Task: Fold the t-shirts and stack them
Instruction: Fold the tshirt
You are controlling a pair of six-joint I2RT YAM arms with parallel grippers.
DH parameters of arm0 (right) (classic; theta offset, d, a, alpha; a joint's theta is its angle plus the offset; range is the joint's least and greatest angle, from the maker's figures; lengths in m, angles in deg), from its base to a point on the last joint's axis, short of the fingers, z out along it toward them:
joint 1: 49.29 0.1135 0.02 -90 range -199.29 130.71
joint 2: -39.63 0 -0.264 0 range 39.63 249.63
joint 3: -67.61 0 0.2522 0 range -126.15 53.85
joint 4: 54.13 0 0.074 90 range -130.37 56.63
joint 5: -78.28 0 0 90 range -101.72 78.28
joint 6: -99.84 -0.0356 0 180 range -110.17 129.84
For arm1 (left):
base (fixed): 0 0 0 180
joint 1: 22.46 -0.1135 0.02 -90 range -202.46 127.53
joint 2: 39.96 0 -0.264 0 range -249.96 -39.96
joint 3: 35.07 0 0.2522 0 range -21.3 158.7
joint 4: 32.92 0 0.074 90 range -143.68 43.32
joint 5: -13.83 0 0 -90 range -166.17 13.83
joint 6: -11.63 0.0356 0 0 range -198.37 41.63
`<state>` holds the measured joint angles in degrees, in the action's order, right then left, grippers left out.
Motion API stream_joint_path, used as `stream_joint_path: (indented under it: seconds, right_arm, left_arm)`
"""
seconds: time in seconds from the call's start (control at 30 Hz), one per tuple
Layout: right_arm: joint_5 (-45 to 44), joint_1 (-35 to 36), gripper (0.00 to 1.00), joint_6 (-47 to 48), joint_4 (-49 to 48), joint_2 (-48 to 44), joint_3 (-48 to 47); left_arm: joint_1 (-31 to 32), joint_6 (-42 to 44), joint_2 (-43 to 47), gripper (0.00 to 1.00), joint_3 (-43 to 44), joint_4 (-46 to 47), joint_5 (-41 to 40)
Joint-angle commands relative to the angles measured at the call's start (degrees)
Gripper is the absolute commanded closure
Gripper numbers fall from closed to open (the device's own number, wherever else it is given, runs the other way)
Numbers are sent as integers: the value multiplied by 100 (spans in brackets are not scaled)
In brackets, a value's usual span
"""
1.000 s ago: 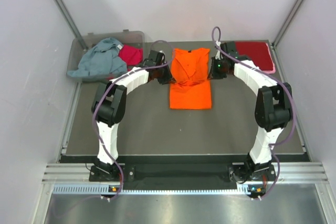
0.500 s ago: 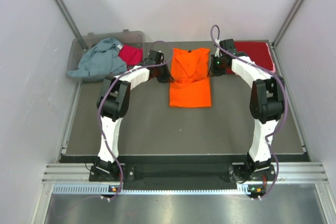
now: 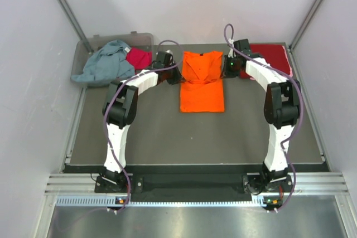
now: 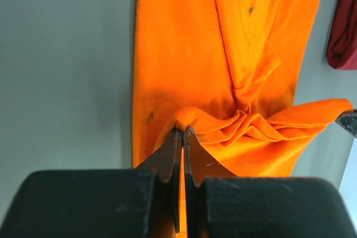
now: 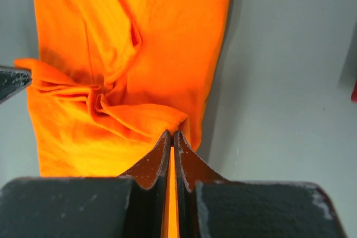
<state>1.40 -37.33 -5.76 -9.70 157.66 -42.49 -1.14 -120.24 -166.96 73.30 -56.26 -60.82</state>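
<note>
Orange tee (image 3: 202,96) pinched from both sides, mid-fold.
Left fingers (image 4: 167,160) and right fingers (image 5: 153,163) are each clamped shut on one side of the tee's bunched fold at mid-desk (image 3: 150,126), probably so that it lays over evenly. A red tee (image 3: 272,57) lies far right.

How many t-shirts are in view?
5: bright orange cloth tee mid-table; grey-blue tee and magenta tee at the clear plastic bin; dark red tee over a pink tee, far right. More may be hidden.
</note>
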Motion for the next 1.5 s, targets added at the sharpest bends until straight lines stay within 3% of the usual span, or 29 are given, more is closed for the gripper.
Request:
stream_joint_path:
  seconds: [0.0,0.3,0.4,0.43,0.5,0.63,0.83,1.0,1.47]
  right_arm:
    - [32,-124,100,57,-238,167,-351]
    - [32,-168,96,92,-141,518,-869]
    - [102,-195,83,83,25,580,-1089]
    - [120,-212,74,83,96,580,-1150]
    - [120,-230,67,100,280,431,-1195]
    - [129,-230,54,92,518,-218,-599]
    - [463,-221,51,215,361,-1474,1350]
    - [515,-230,50,355,62,-1863,2127]
    - [946,-177,52,320,-545,-1670,3006]
  left_arm:
    - [-75,21,35,100,110,387,-138]
    - [-102,144,-220,96,426,387,-59]
    - [-128,249,-194,84,602,134,-147]
    - [-137,275,-159,80,646,37,-155]
    - [-146,494,42,71,725,-217,-208]
    - [-120,987,526,63,735,-1035,-322]
    - [-14,1111,1730,60,-1065,-792,160]
    - [91,1014,2135,59,-2339,-290,697]
    - [417,900,1600,61,-2684,194,847]
